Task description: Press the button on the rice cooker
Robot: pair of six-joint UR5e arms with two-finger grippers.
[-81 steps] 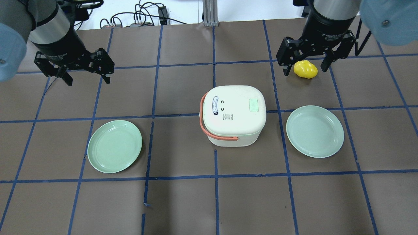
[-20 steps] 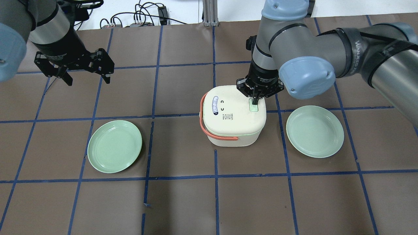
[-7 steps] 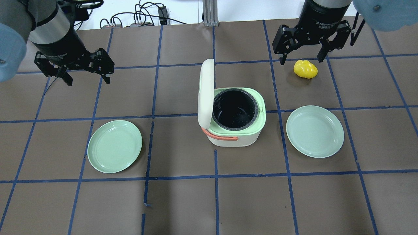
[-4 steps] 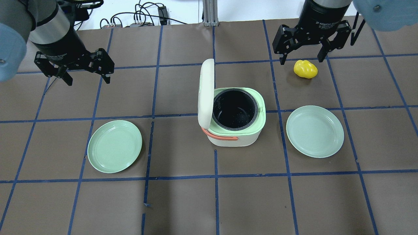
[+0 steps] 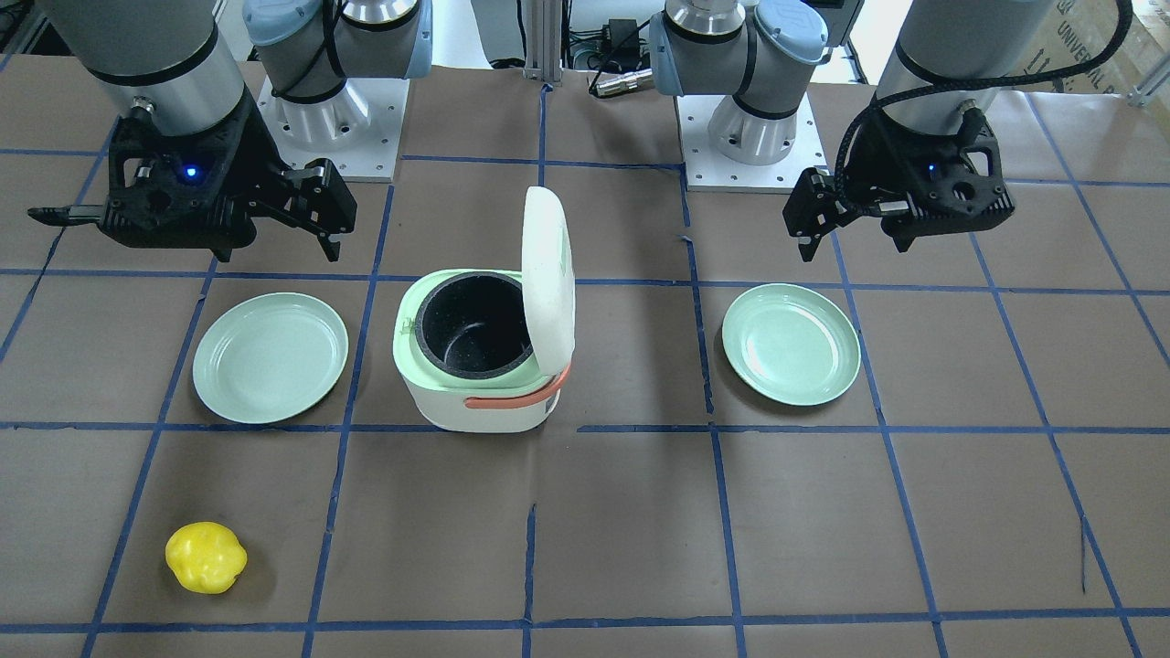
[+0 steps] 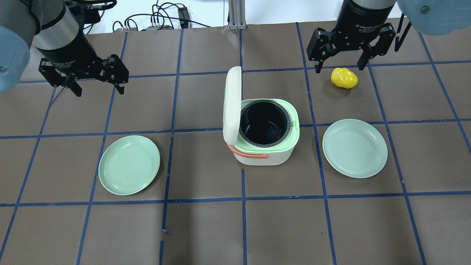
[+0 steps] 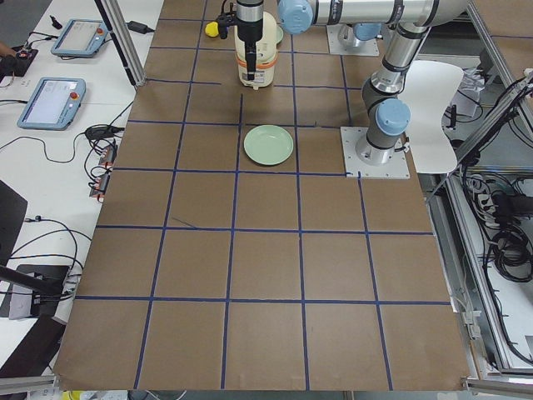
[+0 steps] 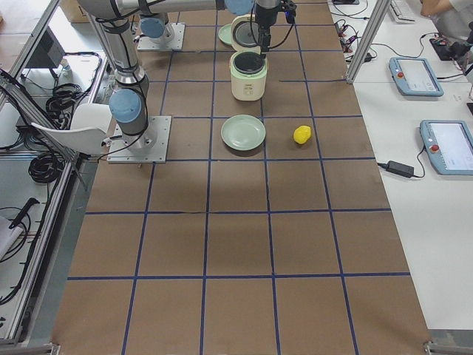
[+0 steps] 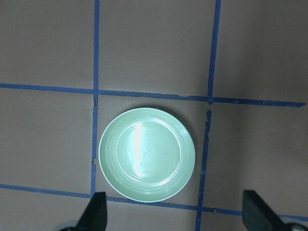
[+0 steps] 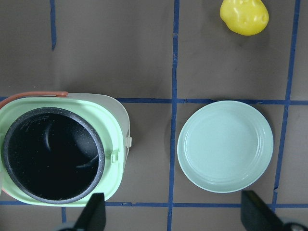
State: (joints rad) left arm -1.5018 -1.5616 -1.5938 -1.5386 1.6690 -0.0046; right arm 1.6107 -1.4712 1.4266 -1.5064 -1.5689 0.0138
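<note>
Two hands hang above the bench (image 6: 206,228), one toward each far corner in the overhead view.

1. Left hand (image 6: 99,91): fingers spread apart and holding nothing. It is well apart from the rice cooker.
2. Left plate (image 6: 129,165): pale green, flat on the bench, nearer the robot than the left hand. It lies well to the left of the cooker.
3. Rice cooker (image 6: 263,156): at the centre of the bench, between the two plates. Its lid (image 6: 232,105) stands upright on the left side, hinged open. The dark inner pot (image 6: 263,123) is exposed inside a light green rim. An orange handle (image 6: 246,154) lies along the near and left sides of the body.
4. Right plate (image 6: 354,148): pale green, flat on the bench, just beside the cooker on its right, not touching it.
5. Yellow lumpy object (image 6: 344,78): on the bench beyond the right plate.
6. Right hand (image 6: 338,69): fingers spread apart, high above the bench and apart from the cooker.
</note>
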